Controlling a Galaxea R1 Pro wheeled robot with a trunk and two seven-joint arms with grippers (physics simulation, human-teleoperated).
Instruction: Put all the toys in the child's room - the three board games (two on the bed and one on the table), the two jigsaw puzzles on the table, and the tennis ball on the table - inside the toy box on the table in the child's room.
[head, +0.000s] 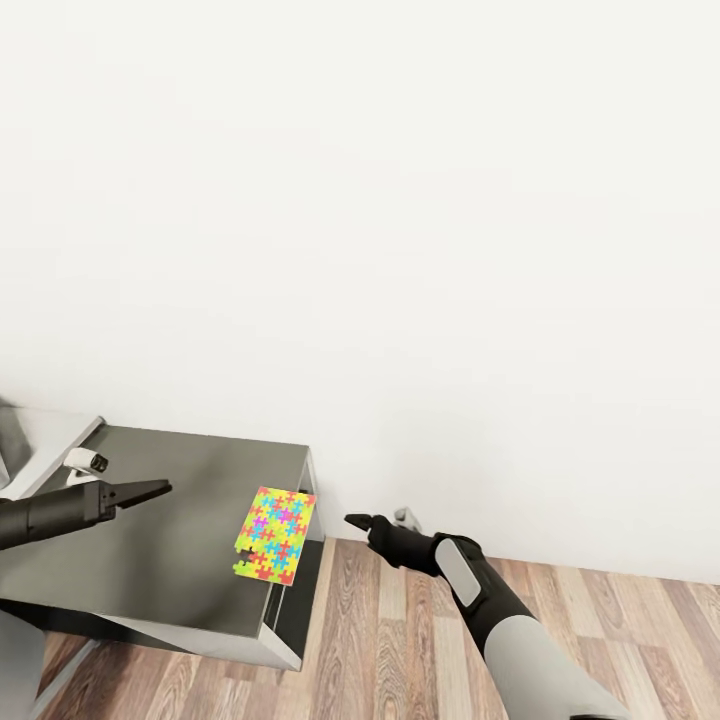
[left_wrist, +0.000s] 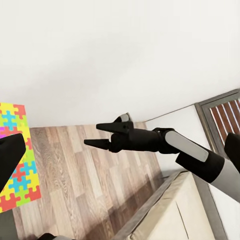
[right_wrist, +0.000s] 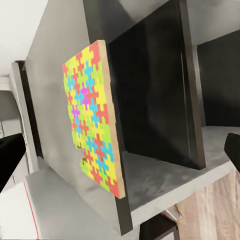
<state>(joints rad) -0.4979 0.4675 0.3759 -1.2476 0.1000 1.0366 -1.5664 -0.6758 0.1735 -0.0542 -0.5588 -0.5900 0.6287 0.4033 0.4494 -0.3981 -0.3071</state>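
One jigsaw puzzle (head: 275, 535), a thin square of yellow, green, pink and blue pieces, lies flat on the dark grey cabinet (head: 160, 540). It sits at the cabinet's right edge and overhangs it slightly (right_wrist: 92, 120). My left gripper (head: 150, 490) hovers open over the cabinet top, left of the puzzle and apart from it. My right gripper (head: 358, 521) (left_wrist: 92, 135) is open and empty over the floor, just right of the puzzle. The pale table top (head: 50, 440) joins the cabinet at the left. The toy box, board games, tennis ball and bed are out of view.
A plain white wall (head: 400, 250) stands close behind the cabinet. Wood-plank floor (head: 400, 640) spreads to the right under my right arm. The cabinet's right side has an open dark compartment (right_wrist: 155, 100) below the puzzle's edge.
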